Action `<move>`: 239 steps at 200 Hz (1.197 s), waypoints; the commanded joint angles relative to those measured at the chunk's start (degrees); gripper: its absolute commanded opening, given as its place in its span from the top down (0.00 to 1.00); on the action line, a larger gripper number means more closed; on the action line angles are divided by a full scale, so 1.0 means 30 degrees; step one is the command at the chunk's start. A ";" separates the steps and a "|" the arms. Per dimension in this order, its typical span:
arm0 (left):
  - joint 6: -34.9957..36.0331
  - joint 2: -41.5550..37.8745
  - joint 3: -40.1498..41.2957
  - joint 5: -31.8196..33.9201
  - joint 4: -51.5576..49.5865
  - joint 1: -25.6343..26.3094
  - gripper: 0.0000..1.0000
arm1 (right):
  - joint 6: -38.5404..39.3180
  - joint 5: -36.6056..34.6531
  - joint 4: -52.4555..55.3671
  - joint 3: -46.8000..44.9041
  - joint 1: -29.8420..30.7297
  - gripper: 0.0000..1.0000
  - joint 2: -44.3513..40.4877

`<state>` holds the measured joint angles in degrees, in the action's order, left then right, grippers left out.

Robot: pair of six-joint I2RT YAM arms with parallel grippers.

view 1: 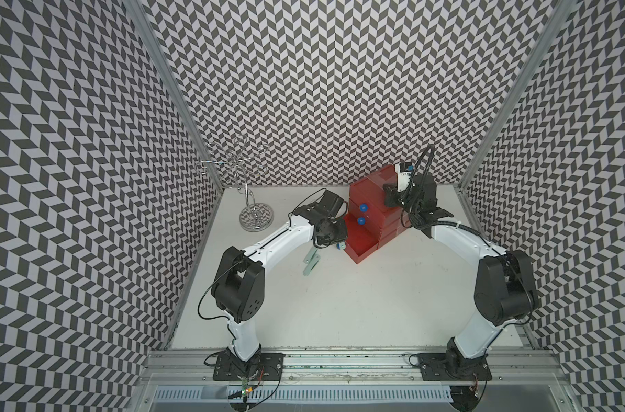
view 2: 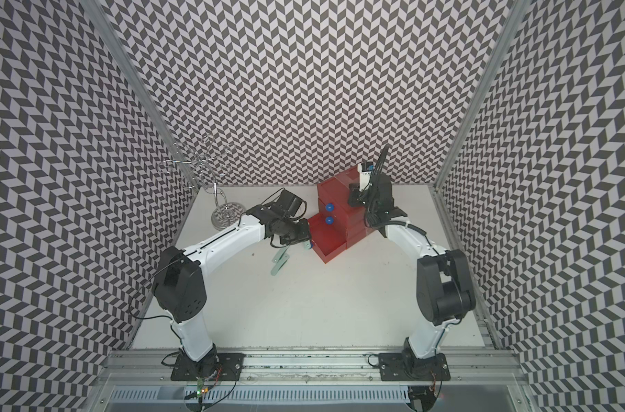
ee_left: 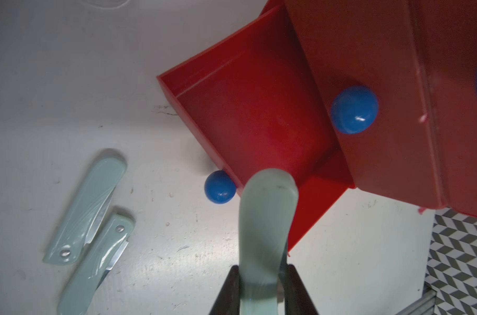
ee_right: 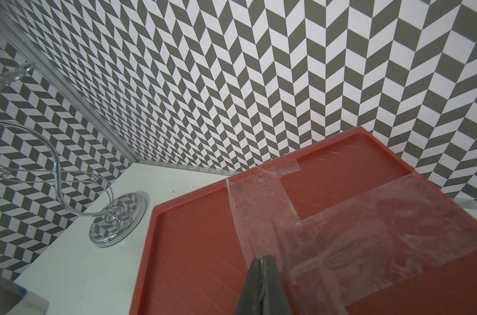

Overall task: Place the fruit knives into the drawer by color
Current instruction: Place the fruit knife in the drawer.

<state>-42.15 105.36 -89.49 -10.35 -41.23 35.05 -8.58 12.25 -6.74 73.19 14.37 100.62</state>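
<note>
The red drawer box (view 1: 371,194) stands at the back of the table, its bottom drawer (ee_left: 259,122) pulled out and bare inside. In the left wrist view my left gripper (ee_left: 261,270) is shut on a pale mint fruit knife (ee_left: 267,212). The knife's rounded end reaches over the drawer's front wall, beside its blue knob (ee_left: 220,186). Two more mint knives (ee_left: 87,207) (ee_left: 95,261) lie side by side on the table to the left of the drawer, seen in both top views (view 1: 311,262) (view 2: 279,262). My right gripper (ee_right: 262,257) is shut and empty, its tip on the box's taped top (ee_right: 340,218).
A chrome wire stand (view 1: 255,214) with a round base (ee_right: 117,218) stands at the back left. The blue knobs of the two upper drawers (view 1: 363,207) (view 1: 361,222) face the left arm. Chevron-patterned walls close in three sides.
</note>
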 commanded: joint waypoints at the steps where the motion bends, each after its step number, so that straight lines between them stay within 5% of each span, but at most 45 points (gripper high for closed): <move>1: -0.0792 0.0430 -0.0341 -0.1377 0.1874 -0.0253 0.82 | -0.0993 0.0776 0.8429 -0.2747 0.0156 1.00 0.3756; 104: -0.2537 0.2783 -0.0110 -0.3217 0.5834 -0.0401 0.82 | -0.0975 0.0780 0.8453 -0.2748 0.0134 1.00 0.3788; 239: -0.2827 0.4902 -0.0141 -0.3148 0.6299 -0.0462 0.81 | -0.0976 0.0776 0.8459 -0.2741 0.0139 1.00 0.3784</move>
<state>-50.70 118.96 -89.58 -20.03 -23.55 33.95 -8.58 12.25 -6.74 73.19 14.37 100.62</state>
